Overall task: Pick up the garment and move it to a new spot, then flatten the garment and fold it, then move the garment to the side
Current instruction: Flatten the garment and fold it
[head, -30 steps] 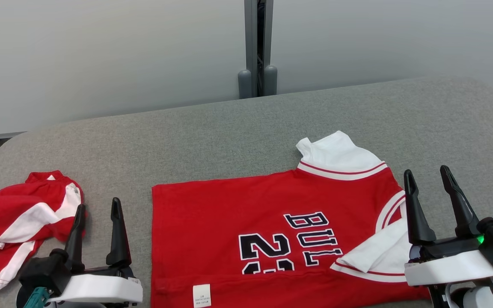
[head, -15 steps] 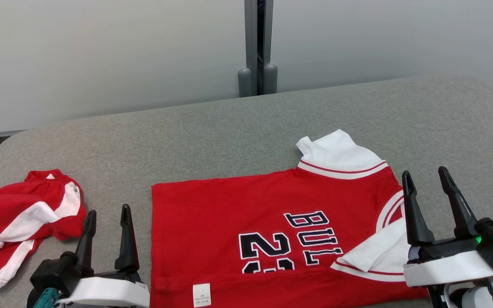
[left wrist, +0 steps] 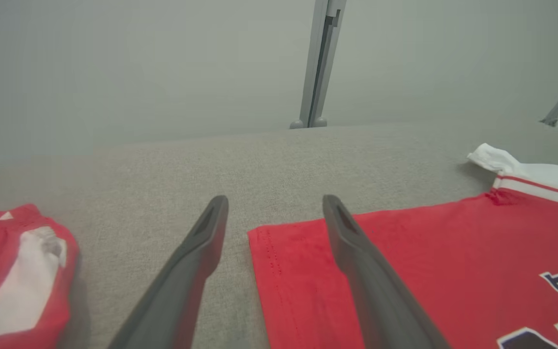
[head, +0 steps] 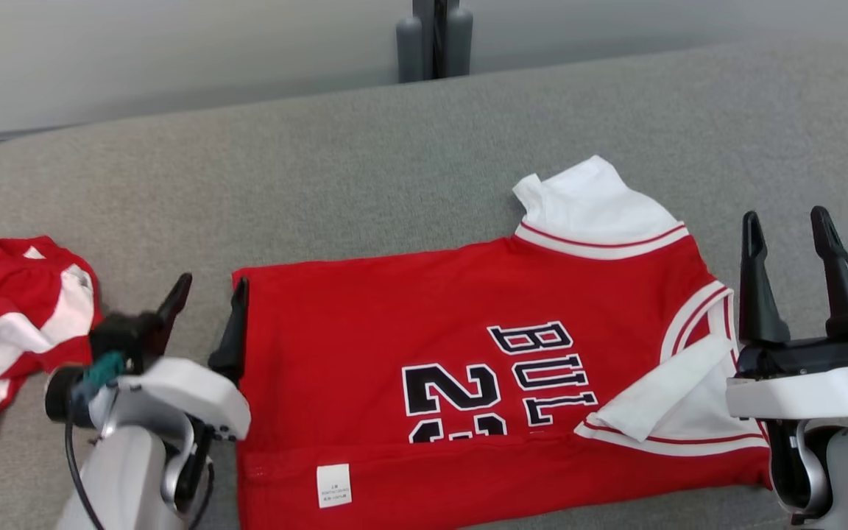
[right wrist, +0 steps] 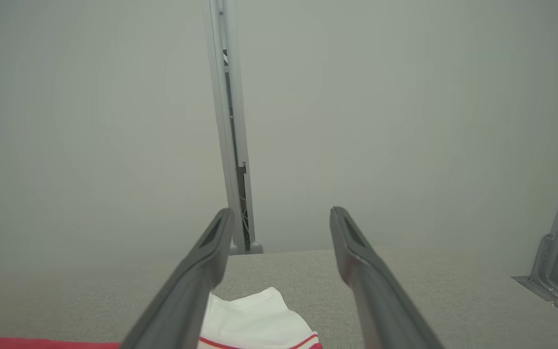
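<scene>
Since half a second ago the head camera has tipped down, and the left gripper [head: 213, 281] has come up from the lower left to the jersey's upper left corner.

The grey table [head: 394, 147] takes up most of the head view, with a wall and a grey post [head: 435, 37] at the top edge. The jersey [head: 409, 309] lies flat across the centre and lower right, red with dark letters and numbers reading sideways, one white sleeve [head: 593, 210] sticking up at upper right and the other folded in over the body at lower right. A crumpled red and white bundle [head: 4, 309] sits at the left edge, apart from the jersey.

The left gripper's fingers are spread with nothing between them. In the left wrist view the gripper [left wrist: 275, 199] straddles the jersey's [left wrist: 429, 252] corner, one finger over the cloth's edge, the other over bare table.

The right gripper [head: 785, 215] stands at the right edge, just beside the jersey, fingers apart and empty. Its wrist view [right wrist: 279, 211] shows a white sleeve [right wrist: 255, 320] low between them.

A small white label [head: 333, 486] sits near the jersey's bottom edge.
</scene>
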Controlling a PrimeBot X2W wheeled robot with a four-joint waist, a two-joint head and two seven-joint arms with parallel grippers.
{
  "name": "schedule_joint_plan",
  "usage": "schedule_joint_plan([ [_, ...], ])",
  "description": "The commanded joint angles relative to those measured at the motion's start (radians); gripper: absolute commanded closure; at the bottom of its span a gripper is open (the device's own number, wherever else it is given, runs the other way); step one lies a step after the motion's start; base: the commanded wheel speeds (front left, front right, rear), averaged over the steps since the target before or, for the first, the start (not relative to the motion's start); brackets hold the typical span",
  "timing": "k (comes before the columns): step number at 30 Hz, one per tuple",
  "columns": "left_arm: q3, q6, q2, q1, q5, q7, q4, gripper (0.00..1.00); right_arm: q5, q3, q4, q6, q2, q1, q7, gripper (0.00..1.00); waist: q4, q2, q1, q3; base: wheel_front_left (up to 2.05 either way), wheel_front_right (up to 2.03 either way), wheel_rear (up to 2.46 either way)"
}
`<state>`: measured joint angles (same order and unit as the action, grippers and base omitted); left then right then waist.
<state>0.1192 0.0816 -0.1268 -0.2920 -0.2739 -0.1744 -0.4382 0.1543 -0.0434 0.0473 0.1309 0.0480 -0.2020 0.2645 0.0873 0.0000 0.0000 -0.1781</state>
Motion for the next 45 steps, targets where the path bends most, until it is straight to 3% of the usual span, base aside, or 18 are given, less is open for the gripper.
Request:
schedule_joint_plan([
  [1, 0.011, 0.013, -0.022, -0.052, 0.004, 0.049, -0.039, 0.0, 0.028, 0.001, 0.004, 0.0, 0.005, -0.014, 0.001, 0.0, 0.019, 0.0, 0.0, -0.058, 0.0, 0.0, 0.0],
  [6, 0.025, 0.022, -0.074, -0.17, 0.004, 0.174, -0.125, 0.0, 0.08, 0.024, 0.004, 0.0, 0.005, -0.029, 0.001, 0.0, 0.046, 0.0, 0.0, -0.105, 0.0, 0.0, 0.0],
  [13, 0.062, 0.039, -0.116, -0.248, -0.012, 0.248, -0.199, 0.0, 0.137, 0.036, 0.015, 0.0, 0.005, -0.04, 0.001, 0.0, 0.067, 0.0, 0.0, -0.131, 0.0, 0.0, 0.0],
  [34, 0.197, 0.051, -0.139, -0.306, -0.066, 0.263, -0.273, 0.0, 0.146, 0.032, 0.03, 0.0, 0.005, -0.051, 0.001, 0.0, 0.062, 0.0, 0.0, -0.134, 0.0, 0.0, 0.0],
  [36, 0.212, 0.051, -0.143, -0.309, -0.082, 0.264, -0.271, 0.16, 0.146, 0.032, 0.032, 0.0, 0.005, -0.053, 0.001, 0.0, 0.062, 0.0, 0.0, -0.133, 0.0, 0.0, 0.0],
  [37, 0.218, 0.051, -0.147, -0.311, -0.089, 0.261, -0.27, 0.44, 0.146, 0.032, 0.034, 0.0, 0.005, -0.054, 0.001, 0.0, 0.062, 0.0, 0.0, -0.134, 0.0, 0.0, 0.0],
  [40, 0.238, 0.05, -0.157, -0.314, -0.109, 0.253, -0.269, 0.98, 0.149, 0.035, 0.038, 0.0, 0.005, -0.055, 0.001, 0.0, 0.063, 0.0, 0.0, -0.133, 0.0, 0.0, 0.0],
  [45, 0.244, 0.05, -0.166, -0.318, -0.11, 0.217, -0.274, 1.0, 0.145, 0.024, 0.05, 0.0, 0.005, -0.052, 0.001, 0.0, 0.061, 0.0, 0.0, -0.129, 0.0, 0.0, 0.0],
])
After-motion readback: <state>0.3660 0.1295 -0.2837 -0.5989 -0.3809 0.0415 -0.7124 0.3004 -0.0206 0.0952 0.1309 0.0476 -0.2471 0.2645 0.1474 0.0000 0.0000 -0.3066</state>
